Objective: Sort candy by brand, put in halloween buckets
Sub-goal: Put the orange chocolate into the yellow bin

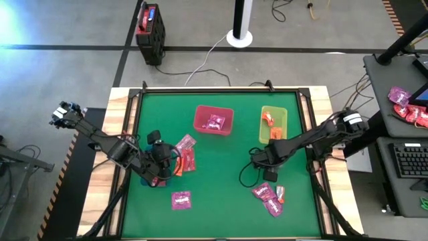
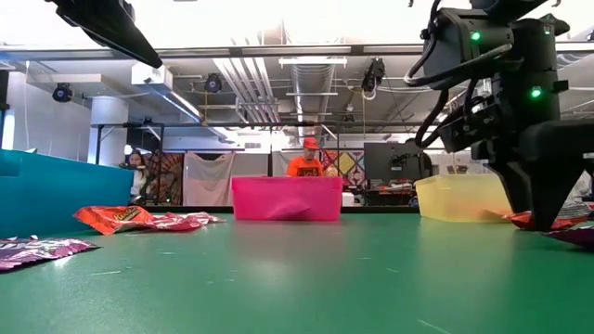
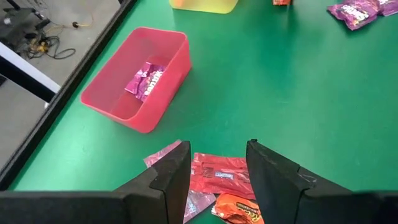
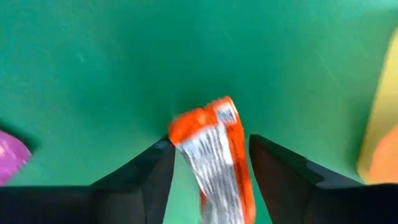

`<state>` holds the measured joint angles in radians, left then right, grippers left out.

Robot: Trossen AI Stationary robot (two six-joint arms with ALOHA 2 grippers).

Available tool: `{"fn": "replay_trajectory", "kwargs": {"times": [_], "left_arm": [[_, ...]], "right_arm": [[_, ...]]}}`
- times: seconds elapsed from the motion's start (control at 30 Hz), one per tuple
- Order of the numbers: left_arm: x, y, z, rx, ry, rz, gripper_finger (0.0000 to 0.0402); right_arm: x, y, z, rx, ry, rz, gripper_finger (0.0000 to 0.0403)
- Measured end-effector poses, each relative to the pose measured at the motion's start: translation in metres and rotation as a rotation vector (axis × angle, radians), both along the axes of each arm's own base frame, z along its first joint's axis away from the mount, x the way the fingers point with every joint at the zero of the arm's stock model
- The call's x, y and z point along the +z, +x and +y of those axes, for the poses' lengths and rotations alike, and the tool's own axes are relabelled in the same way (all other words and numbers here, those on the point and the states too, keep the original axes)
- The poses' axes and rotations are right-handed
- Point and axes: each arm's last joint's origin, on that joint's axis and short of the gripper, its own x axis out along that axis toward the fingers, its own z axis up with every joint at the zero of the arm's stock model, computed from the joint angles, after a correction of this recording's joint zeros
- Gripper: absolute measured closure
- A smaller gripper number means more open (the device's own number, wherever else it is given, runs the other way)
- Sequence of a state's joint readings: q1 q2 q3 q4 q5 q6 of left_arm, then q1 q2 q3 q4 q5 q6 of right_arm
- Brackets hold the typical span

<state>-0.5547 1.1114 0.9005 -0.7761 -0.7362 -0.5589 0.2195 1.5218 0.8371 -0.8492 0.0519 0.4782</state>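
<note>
My left gripper (image 1: 172, 163) (image 3: 217, 163) hovers open above a cluster of packets, red (image 3: 219, 174), orange (image 3: 239, 208) and pink (image 3: 168, 155), lying flat on the green mat. My right gripper (image 1: 267, 175) (image 4: 211, 149) (image 2: 531, 219) points down at the mat, closing around an orange candy packet (image 4: 214, 155). The pink-red bin (image 1: 214, 119) holds a magenta packet (image 3: 146, 79). The lime green bin (image 1: 273, 124) holds orange ones (image 1: 269, 119). The blue bin (image 2: 56, 190) is mostly hidden under my left arm in the high view. My right gripper has the orange packet between its two fingers, coming from above and pointing down. The packet touches one finger at its crumpled edge (image 4: 179, 138), and its free end (image 4: 217, 112) sticks out past the fingertips. Whether it is clear of the mat, I cannot tell.
More packets lie loose on the mat: one magenta (image 1: 181, 199) near the near edge, a magenta and orange group (image 1: 271, 195) beside my right gripper. A black-and-red box (image 1: 150, 30) stands on the floor beyond the table. The mat's middle (image 1: 221, 167) is free.
</note>
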Motion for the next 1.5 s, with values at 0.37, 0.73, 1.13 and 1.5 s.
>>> {"fn": "replay_trajectory", "kwargs": {"times": [0.37,0.73,1.13,1.5], "left_arm": [[0.000,0.000,0.000,0.008,0.009,-0.008,0.0262],[0.000,0.000,0.000,0.006,0.010,-0.011,0.0262],[0.001,0.001,0.000,0.010,-0.001,-0.021,0.0262],[0.001,0.001,0.000,0.013,-0.004,-0.022,0.0262]], "right_arm": [[0.000,0.013,0.003,-0.004,0.031,-0.019,0.0336],[0.086,0.044,-0.011,-0.100,-0.237,-0.297,0.0365],[0.108,0.022,-0.098,-0.702,-0.486,-0.096,0.0364],[0.082,0.006,-0.120,-0.810,-0.462,0.001,0.0302]]}}
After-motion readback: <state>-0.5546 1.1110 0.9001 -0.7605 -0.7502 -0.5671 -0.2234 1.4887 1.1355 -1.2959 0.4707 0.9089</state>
